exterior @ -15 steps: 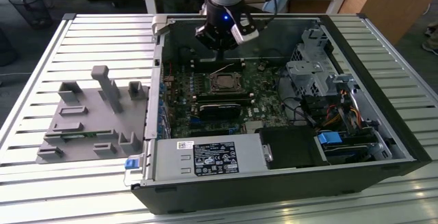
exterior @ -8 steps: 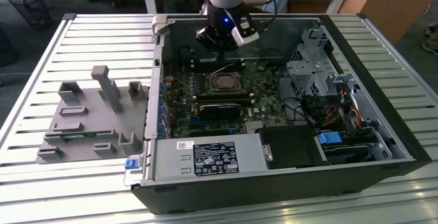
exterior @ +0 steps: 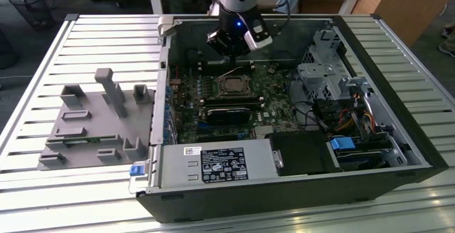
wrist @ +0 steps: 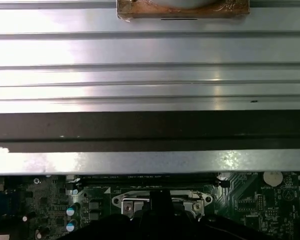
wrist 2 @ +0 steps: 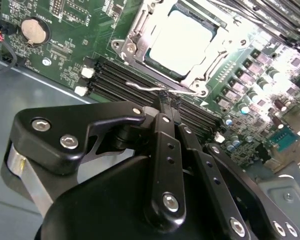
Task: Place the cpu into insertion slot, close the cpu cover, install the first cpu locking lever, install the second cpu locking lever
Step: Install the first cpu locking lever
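Scene: an open computer case [exterior: 398,153] lies on a slatted metal table [exterior: 42,190], its green board [exterior: 186,95] facing up.
Arm: one robot arm reaches down into the far end of the case.
Gripper: the black gripper [wrist 2: 166,103] has its fingers drawn close together, their tips just beside a thin wire lever [wrist 2: 155,88]; in the exterior view the gripper [exterior: 231,57] hangs just above the socket.
Lever: it runs along the socket edge nearest the fingertips, between the socket and a row of black memory slots [wrist 2: 200,116].
Chip: the chip [wrist 2: 184,42] lies flat in the socket [wrist 2: 210,64] just past the fingertips, its metal top glaring bright.
Cover: the silver cover [wrist 2: 140,34] lies down around the chip, which shows through its window.
Beside the case: a grey plastic holder [exterior: 92,123] stands well off from the gripper, on the exterior view's left.
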